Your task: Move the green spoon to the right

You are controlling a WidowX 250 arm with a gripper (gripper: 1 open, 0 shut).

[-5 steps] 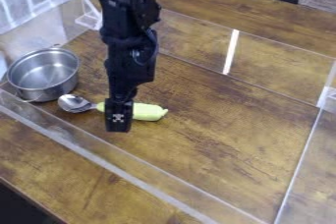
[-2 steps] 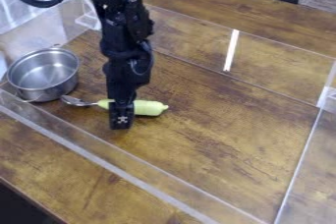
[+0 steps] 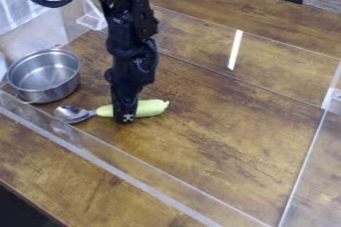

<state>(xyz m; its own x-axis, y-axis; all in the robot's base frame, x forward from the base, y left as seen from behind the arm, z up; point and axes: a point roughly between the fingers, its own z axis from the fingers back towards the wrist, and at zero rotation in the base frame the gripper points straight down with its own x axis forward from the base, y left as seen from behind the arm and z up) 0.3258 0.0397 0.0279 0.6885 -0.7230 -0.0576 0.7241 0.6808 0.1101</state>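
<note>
Two objects sit toward the left of the wooden table (image 3: 226,161). Farthest left is the round steel bowl (image 3: 42,75), empty and well apart from the arm. Just right of it and a little nearer the camera lies the green spoon (image 3: 120,112), flat on the wood, its shiny metal end pointing left toward the bowl and its yellow-green handle pointing right.

Over the middle of that handle the gripper (image 3: 124,114) points straight down, so low that its dark tip covers part of the plastic. Whether the fingers are pinching the handle or only straddling it cannot be told from this angle — they merge into one dark block, and they look partly drawn in rather than spread wide.

Judged against the task, almost nothing is done: the spoon lies on the left side, close to the bowl, and the whole stretch of bare table to the right is yet to be crossed. A firm grasp, a lift and the carry rightward all appear to be left.

Hidden or unclear: the centre of the handle behind the gripper, and the arm's upper part — cut off by the top edge.
</note>
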